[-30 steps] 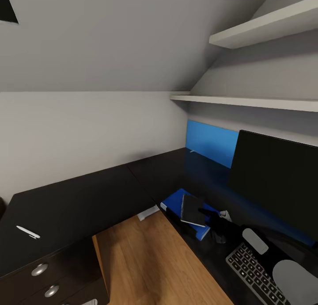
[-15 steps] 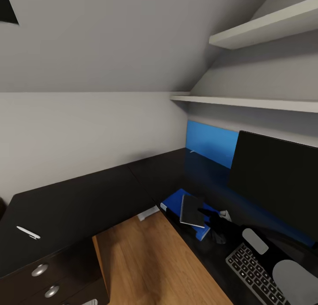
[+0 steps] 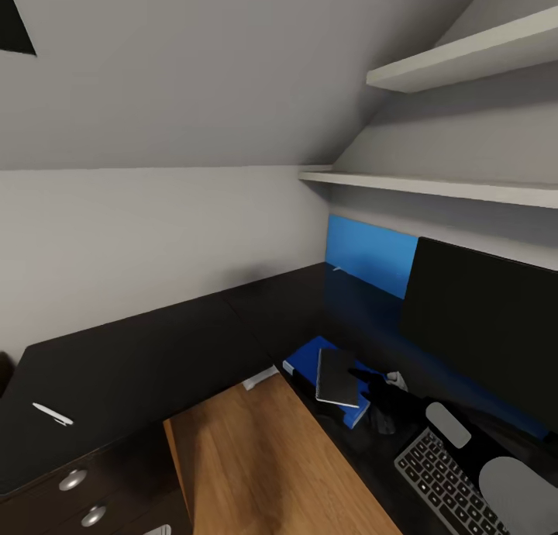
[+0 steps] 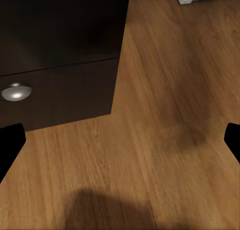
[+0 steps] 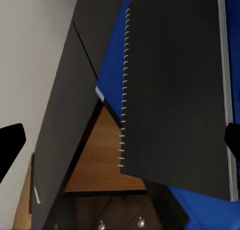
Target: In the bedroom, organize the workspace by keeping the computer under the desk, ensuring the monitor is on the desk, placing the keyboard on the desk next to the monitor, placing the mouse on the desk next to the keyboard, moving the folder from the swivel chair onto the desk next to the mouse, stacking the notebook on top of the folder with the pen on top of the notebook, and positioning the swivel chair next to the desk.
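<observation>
the notebook (image 3: 339, 377) lies on the blue folder (image 3: 308, 360) by the desk's (image 3: 139, 364) inner corner, beside the monitor (image 3: 484, 329) and keyboard (image 3: 446, 481); the pen (image 3: 52, 415) rests near the far left edge; the right claw (image 5: 120, 140) spreads open above the notebook; the left claw (image 4: 120, 137) hangs open over the floor (image 4: 165, 140).

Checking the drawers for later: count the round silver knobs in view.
2 in the head view: round silver knobs and, on the black desk drawers at lower left. More may lie below the frame.
</observation>
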Tool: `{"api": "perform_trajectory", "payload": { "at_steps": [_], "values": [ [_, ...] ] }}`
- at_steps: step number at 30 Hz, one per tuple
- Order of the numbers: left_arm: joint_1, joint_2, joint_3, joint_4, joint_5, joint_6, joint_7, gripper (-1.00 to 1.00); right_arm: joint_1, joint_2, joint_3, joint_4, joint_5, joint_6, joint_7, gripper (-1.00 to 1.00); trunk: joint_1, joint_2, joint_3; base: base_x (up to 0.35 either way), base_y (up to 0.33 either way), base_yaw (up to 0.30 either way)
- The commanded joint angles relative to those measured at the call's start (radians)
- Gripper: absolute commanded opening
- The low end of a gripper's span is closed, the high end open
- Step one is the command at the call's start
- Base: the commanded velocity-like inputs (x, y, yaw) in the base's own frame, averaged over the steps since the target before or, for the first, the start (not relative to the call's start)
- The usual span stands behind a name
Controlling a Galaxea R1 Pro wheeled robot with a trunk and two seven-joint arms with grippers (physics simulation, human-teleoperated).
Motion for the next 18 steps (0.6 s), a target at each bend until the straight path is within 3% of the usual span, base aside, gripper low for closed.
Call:
{"api": "perform_trajectory", "payload": {
  "at_steps": [1, 13, 18],
  "values": [
    [-0.001, -0.001, 0.004, 0.0, 0.001, -0.003, -0.001, 1.0, -0.001, -0.001, 0.005, 0.0, -0.005, 0.002, 0.002, 1.0, -0.004, 0.007, 0.002, 0.0, 0.0, 0.0],
    [-0.001, -0.001, 0.004, 0.0, 0.001, -0.003, -0.001, 1.0, -0.001, 0.0, 0.01, -0.004, -0.003, -0.002, 0.0, 1.0, -0.05, 0.091, 0.04, 0.0, 0.0, 0.0],
    [-0.001, -0.001, 0.004, 0.0, 0.001, -0.003, -0.002, 1.0, -0.001, 0.001, 0.021, -0.058, 0.019, -0.027, -0.013, 1.0, -0.065, 0.119, 0.052, 0.0, 0.0, 0.0]
  ]
}}
